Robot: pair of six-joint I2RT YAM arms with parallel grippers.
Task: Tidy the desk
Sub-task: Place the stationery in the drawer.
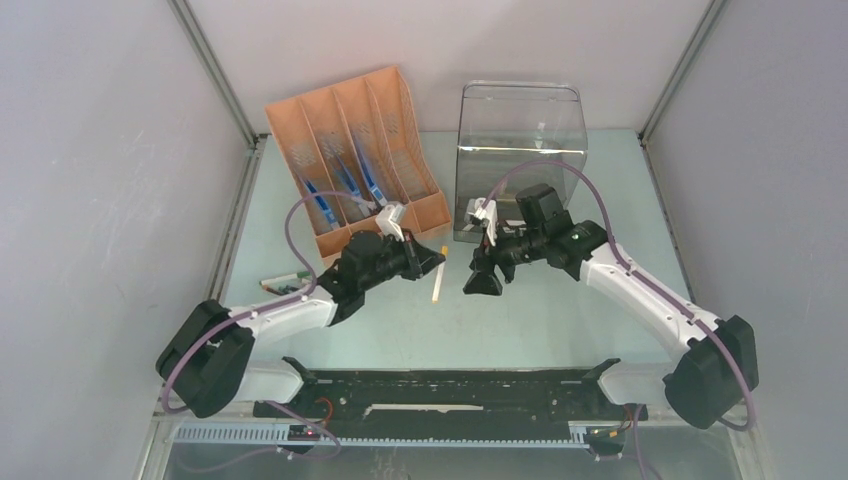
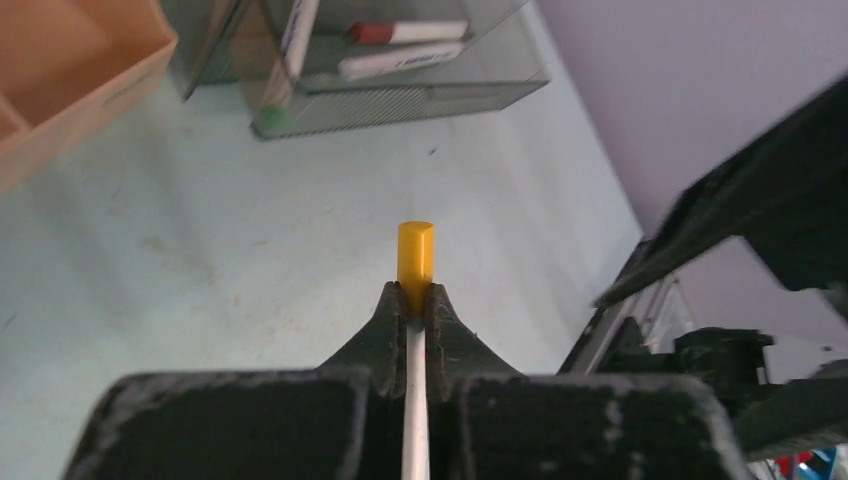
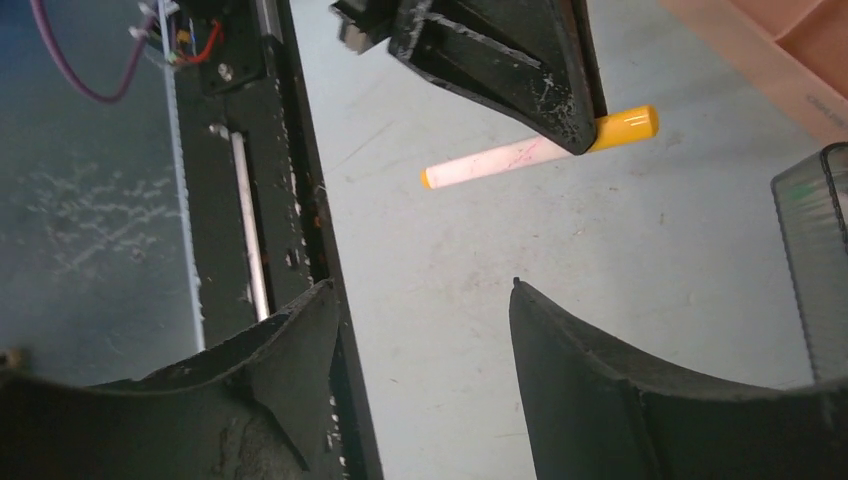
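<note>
Clamping a white marker (image 1: 439, 278) just below its yellow cap (image 2: 415, 252), the left gripper (image 1: 431, 262) holds it over the middle of the mint-green desk (image 1: 560, 330), whose long axis runs left to right. The marker lies near-to-far, cap pointing away. The right gripper (image 1: 483, 281) sits just beside it, jaws spread and empty

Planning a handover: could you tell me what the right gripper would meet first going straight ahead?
Probably the yellow-capped marker held by the left gripper; depth is unclear, so the desk might come first.
</note>
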